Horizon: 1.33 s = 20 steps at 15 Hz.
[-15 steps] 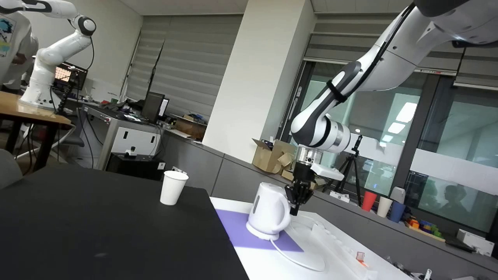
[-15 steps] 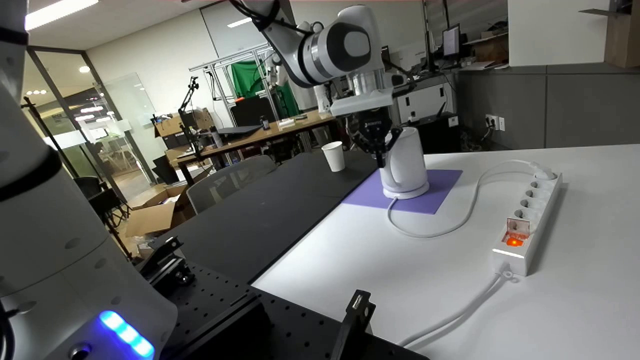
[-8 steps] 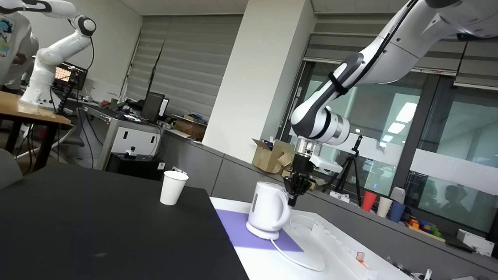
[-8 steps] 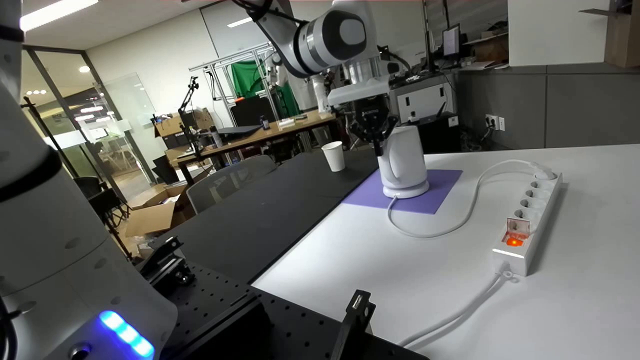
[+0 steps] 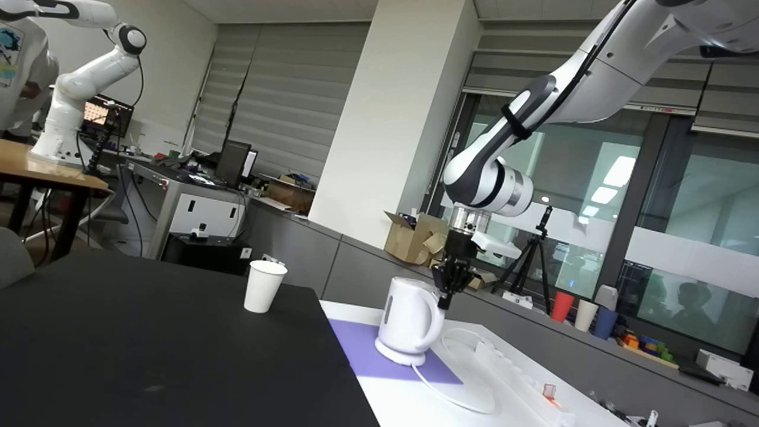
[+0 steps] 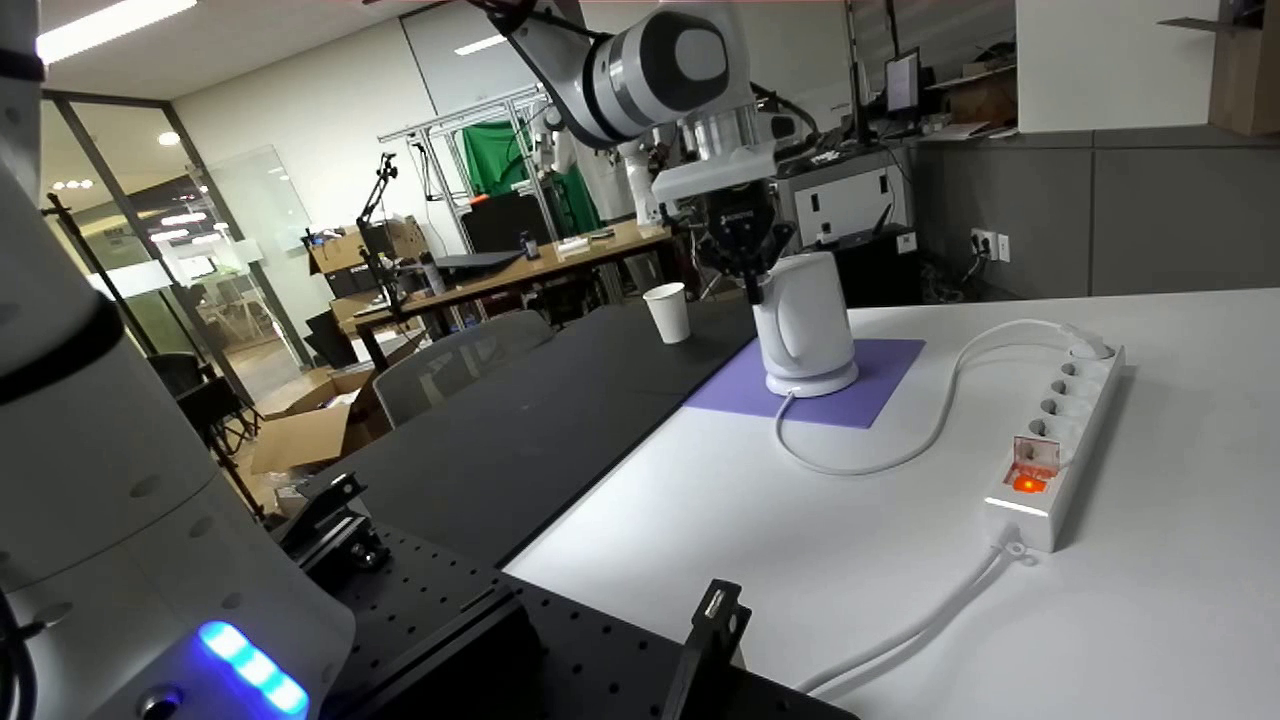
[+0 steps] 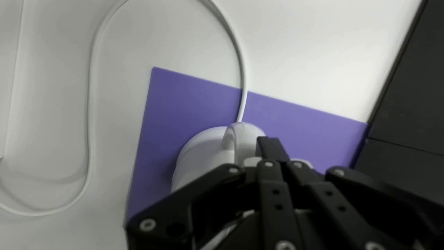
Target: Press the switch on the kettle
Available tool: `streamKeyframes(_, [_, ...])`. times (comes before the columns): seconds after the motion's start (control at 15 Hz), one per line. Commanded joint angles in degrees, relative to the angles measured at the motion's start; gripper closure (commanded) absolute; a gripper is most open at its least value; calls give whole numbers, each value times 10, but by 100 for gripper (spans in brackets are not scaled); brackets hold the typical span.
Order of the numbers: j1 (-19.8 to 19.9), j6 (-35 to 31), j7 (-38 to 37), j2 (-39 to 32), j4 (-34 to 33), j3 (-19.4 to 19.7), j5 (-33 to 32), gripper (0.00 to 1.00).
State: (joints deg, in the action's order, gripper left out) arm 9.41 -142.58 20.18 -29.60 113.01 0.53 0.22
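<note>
The white kettle stands upright on its base in both exterior views (image 5: pixel 403 314) (image 6: pixel 808 315), with its loop handle towards my gripper. In the wrist view the kettle (image 7: pixel 204 156) is partly hidden behind the gripper. My gripper (image 5: pixel 443 303) points down at the upper part of the handle; it also shows in both exterior views (image 6: pixel 754 293) and the wrist view (image 7: pixel 272 147). Its fingers are shut together with nothing between them. The fingertips are close beside the handle; I cannot tell if they touch it. The kettle's switch is not clearly visible.
A purple mat (image 6: pixel 890 365) lies under the kettle on the white table. A white cable (image 6: pixel 945 410) runs to a power strip (image 6: pixel 1085 400) with a lit orange switch (image 6: pixel 1028 484). A white paper cup (image 5: pixel 264 287) stands on the black table (image 5: pixel 178 344).
My gripper has risen from lower beside the handle to the handle's upper part, with a slight sideways shift. The last half second shows only a small rise. The kettle has not moved.
</note>
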Motion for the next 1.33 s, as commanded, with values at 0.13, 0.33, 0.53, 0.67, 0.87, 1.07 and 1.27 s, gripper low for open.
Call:
streamKeyframes(0.13, [-12,35,-29,5,-16,11,-19,100])
streamKeyframes(0.33, [-15,56,-35,5,-24,14,-28,100])
streamKeyframes(0.53, [-15,61,-31,4,-28,12,-27,100])
streamKeyframes(0.67, [-15,51,-29,3,-27,12,-27,100])
streamKeyframes(0.87, [-14,34,-28,1,-26,12,-27,100])
streamKeyframes(1.07, [-15,30,-30,-3,-29,14,-28,100])
streamKeyframes(1.27, [-15,30,-32,-6,-30,16,-29,100])
